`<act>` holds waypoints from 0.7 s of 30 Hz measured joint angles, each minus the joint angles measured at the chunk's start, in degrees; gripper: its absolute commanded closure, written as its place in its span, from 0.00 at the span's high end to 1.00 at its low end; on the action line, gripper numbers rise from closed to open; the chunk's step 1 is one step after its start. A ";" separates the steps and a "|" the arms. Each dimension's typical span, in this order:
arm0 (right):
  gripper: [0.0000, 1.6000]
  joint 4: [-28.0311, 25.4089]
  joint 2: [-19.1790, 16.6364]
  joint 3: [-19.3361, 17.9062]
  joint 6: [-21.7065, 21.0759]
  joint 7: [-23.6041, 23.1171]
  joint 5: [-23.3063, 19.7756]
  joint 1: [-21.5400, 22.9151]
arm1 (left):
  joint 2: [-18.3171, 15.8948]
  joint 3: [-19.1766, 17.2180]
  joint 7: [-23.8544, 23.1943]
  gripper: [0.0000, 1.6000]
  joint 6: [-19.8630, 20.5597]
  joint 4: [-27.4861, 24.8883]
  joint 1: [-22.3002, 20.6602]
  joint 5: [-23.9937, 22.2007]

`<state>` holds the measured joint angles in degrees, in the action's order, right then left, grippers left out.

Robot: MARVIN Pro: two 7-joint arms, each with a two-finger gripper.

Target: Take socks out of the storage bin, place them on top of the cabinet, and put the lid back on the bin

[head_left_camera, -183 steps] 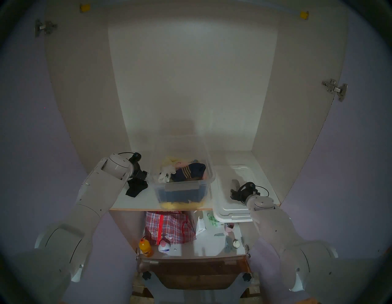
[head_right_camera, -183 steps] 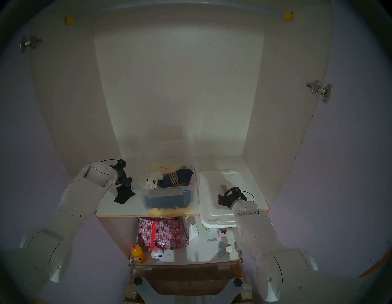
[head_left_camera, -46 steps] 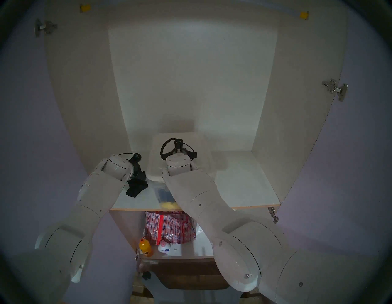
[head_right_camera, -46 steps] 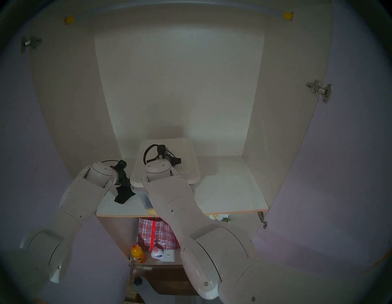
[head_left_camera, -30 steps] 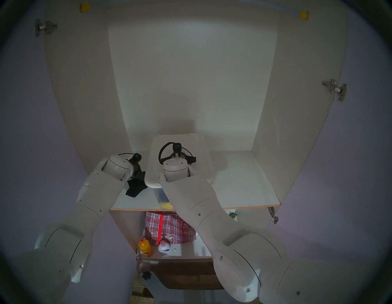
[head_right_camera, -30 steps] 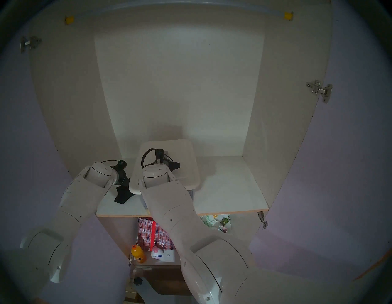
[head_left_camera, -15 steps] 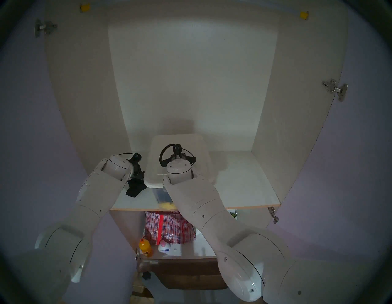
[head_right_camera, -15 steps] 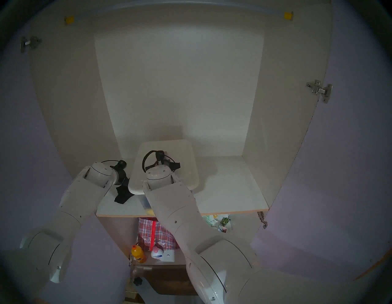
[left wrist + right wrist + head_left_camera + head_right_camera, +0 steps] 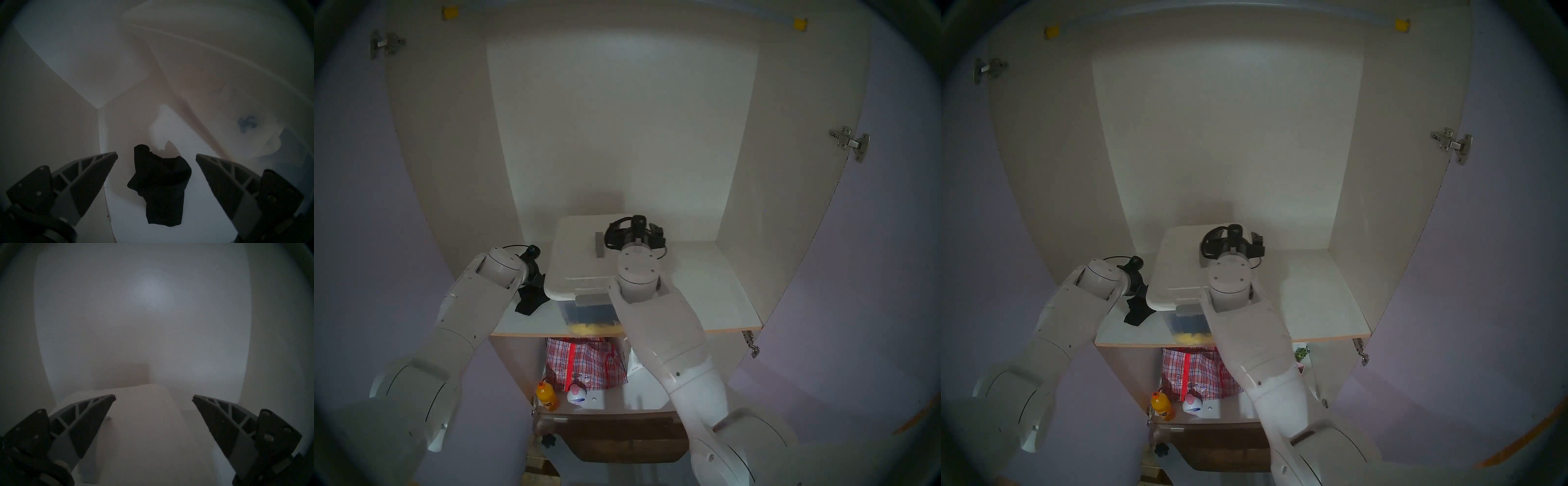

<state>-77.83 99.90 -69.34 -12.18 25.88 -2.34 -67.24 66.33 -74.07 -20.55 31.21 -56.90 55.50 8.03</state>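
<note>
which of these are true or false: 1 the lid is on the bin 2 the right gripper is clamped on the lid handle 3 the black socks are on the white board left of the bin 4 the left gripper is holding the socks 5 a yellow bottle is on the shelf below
1. The lid is on the bin. True.
2. The right gripper is clamped on the lid handle. False: its jaws are open and the handle stands free beside it.
3. The black socks lie on the white board, left of the bin. True.
4. The left gripper holds the socks. False: its jaws are open, with the socks lying loose on the board between them.
5. A yellow bottle is on the shelf below. True.
</note>
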 measured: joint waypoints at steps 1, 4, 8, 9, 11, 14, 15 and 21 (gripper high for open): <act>1.00 -1.77 -1.09 -0.15 -0.11 -0.70 -0.18 -0.95 | 0.00 0.00 0.00 1.00 0.00 0.00 0.00 0.00; 1.00 -6.05 -3.74 -0.56 -0.21 -3.39 -0.83 -3.45 | 0.00 0.00 0.01 1.00 0.00 0.01 0.00 0.00; 1.00 -14.28 -8.40 -2.63 -1.24 -11.29 -3.28 -8.30 | 0.00 0.00 0.01 1.00 0.00 0.00 0.00 0.00; 1.00 -16.18 -9.38 -3.80 -2.03 -13.36 -4.83 -9.39 | 0.00 0.00 0.01 1.00 0.00 0.00 0.00 0.00; 1.00 -19.88 -11.36 -6.10 -3.96 -17.13 -6.98 -11.48 | -0.03 0.00 0.01 1.00 0.00 0.00 0.00 -0.01; 1.00 -24.99 -14.21 -9.27 -9.41 -22.20 -9.50 -14.18 | -0.03 0.01 -0.01 1.00 -0.01 -0.04 0.00 -0.02; 1.00 -27.01 -15.39 -10.46 -12.10 -24.24 -9.92 -15.27 | -0.04 0.01 -0.02 1.00 -0.01 -0.05 0.00 -0.02; 1.00 -26.72 -17.19 -12.35 -17.04 -28.63 -10.84 -15.46 | -0.05 0.02 -0.05 1.00 -0.01 -0.10 0.00 -0.03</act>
<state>-104.55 82.72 -81.69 -29.21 -2.75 -13.17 -82.70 66.28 -74.05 -20.60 31.19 -57.00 55.50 8.00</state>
